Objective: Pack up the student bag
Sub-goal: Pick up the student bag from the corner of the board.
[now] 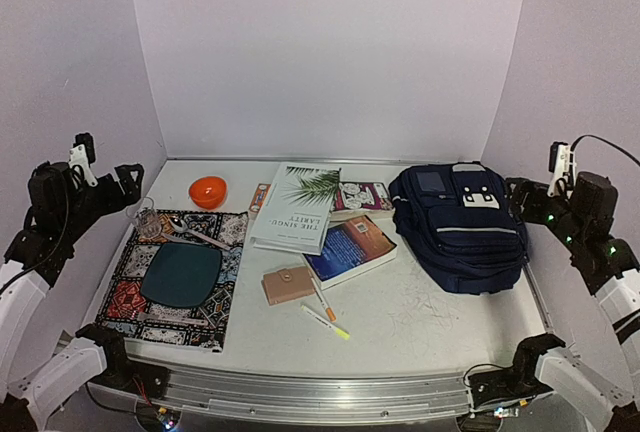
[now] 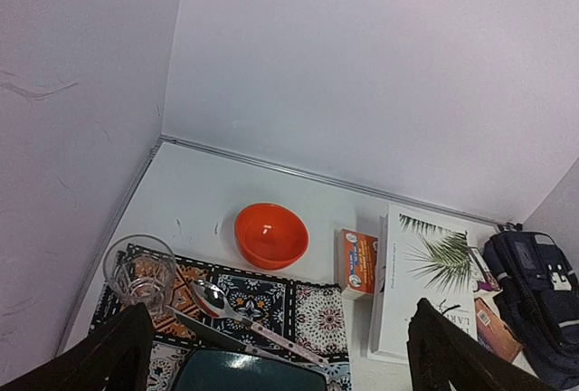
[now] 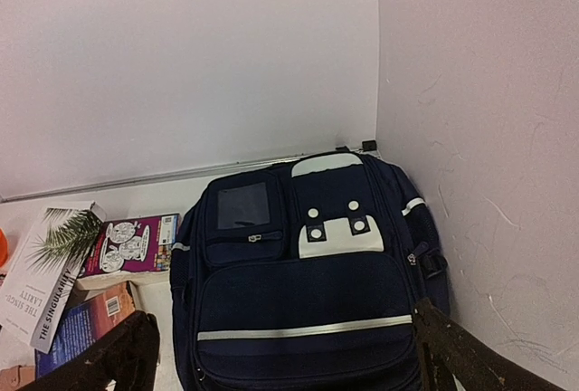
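While both arms sit raised and pulled out to the desk's edges, the middle is unobstructed from above, which looks like a start pose to me. Left claw point(image 2: 280, 319) is spread wide with nothing in it, hovering over the 9 o'clock side. Right claw point(image 3: 282, 317) is likewise released and empty, aimed down at the student bag point(image 1: 460, 227).

Bag lies flat at 3 o'clock, front pockets up, top toward the back wall, close against the right wall. That puts it in the right arm's reach. No compartment looks open to me; I can't make out the main zip, so I'd guess opening comes first.

Packable stuff is bunched at centre, between the arms and just beside the bag:
- 3 books: white book point(image 1: 297, 209), blue-orange book point(image 1: 350, 249) partly under it, purple booklet point(image 1: 362, 195) at 12 o'clock
- 1 small orange box point(image 1: 260, 197)
- 1 tan wallet point(image 1: 288, 283)
- 2 pens toward 6 o'clock: orange pen point(image 1: 322, 299) and yellow-tipped marker point(image 1: 325, 322)

Tableware sits apart at 9 o'clock, likely distractors: 1 patterned placemat point(image 1: 130, 297) carrying 1 teal plate point(image 1: 181, 273), 1 spoon point(image 1: 195, 232) and 1 glass point(image 1: 150, 220); 1 orange bowl point(image 1: 208, 191) sits just off the mat at 11 o'clock.

Nothing packed yet.
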